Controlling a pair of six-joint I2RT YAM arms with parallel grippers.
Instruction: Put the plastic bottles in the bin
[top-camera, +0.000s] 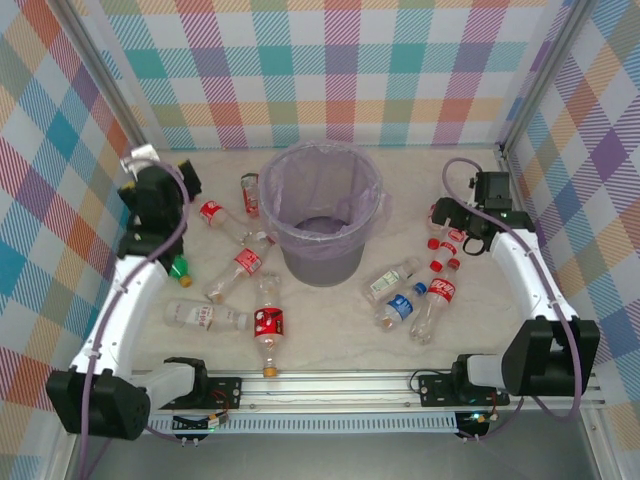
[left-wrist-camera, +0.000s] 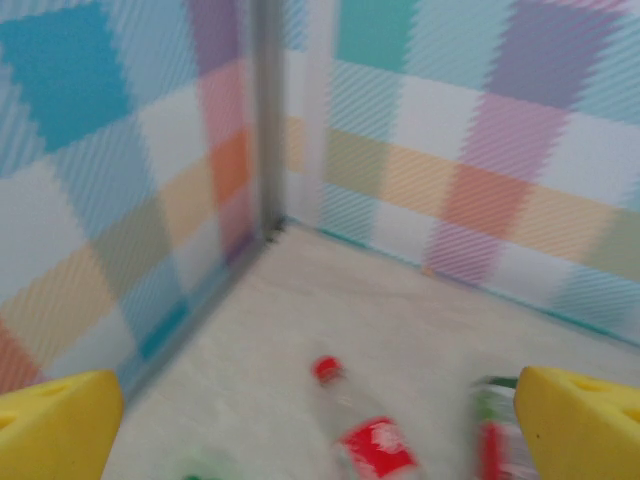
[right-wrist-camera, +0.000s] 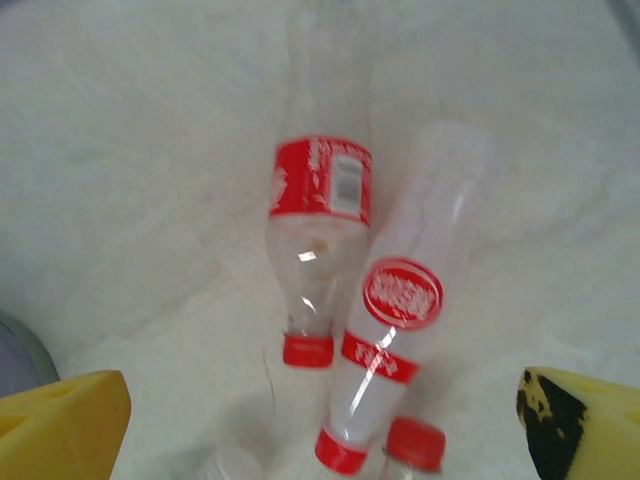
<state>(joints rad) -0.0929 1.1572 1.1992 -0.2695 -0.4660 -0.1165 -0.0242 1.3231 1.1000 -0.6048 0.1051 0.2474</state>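
The bin (top-camera: 320, 215), a grey bucket with a lavender liner, stands mid-table. Plastic bottles lie around it: red-labelled ones (top-camera: 243, 265) (top-camera: 268, 322) on its left, a blue-labelled one (top-camera: 400, 305) and several red ones (top-camera: 437, 295) on its right. My left gripper (top-camera: 158, 205) (left-wrist-camera: 320, 440) hangs open at the far left, above a red-capped bottle (left-wrist-camera: 365, 430) (top-camera: 213, 215). My right gripper (top-camera: 462, 222) (right-wrist-camera: 320, 430) is open over two red-labelled bottles (right-wrist-camera: 320, 230) (right-wrist-camera: 400, 330) lying side by side. A third red cap (right-wrist-camera: 415, 445) sits just below them.
Checked walls close the table on three sides, with a metal post (left-wrist-camera: 265, 120) in the back-left corner. A green bottle (top-camera: 180, 268) and a clear one (top-camera: 205, 316) lie by the left arm. A bottle (top-camera: 250, 192) rests against the bin's left side.
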